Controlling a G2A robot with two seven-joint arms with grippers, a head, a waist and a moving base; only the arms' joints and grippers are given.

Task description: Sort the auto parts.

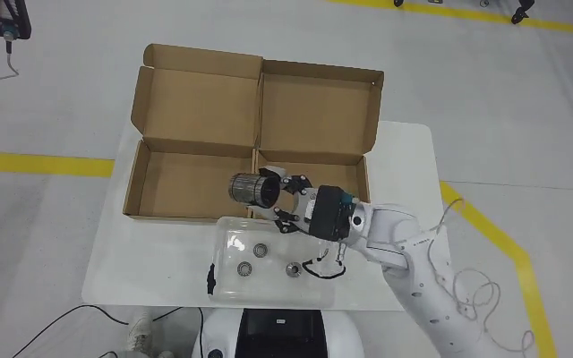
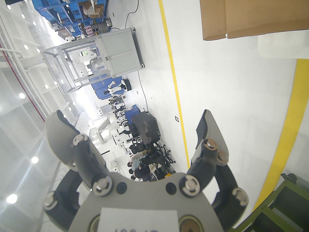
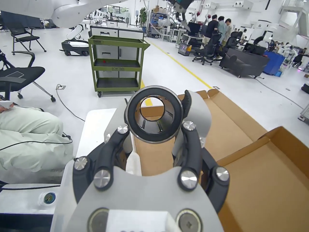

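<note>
Gripping a metal sleeve [image 1: 252,188]

My right pincer [image 1: 277,192] is clamped on the sleeve, which lies on its side in the air above the near wall where the left box [image 1: 179,183] and right box [image 1: 345,174] meet. Just nearer to me sits the clear tray [image 1: 228,234] with three bearings [image 1: 261,250] in it, all on the table [image 1: 403,179]. My left pincer [image 2: 132,119] hangs with its fingers wide apart, raised high, well apart from the boxes.
</note>
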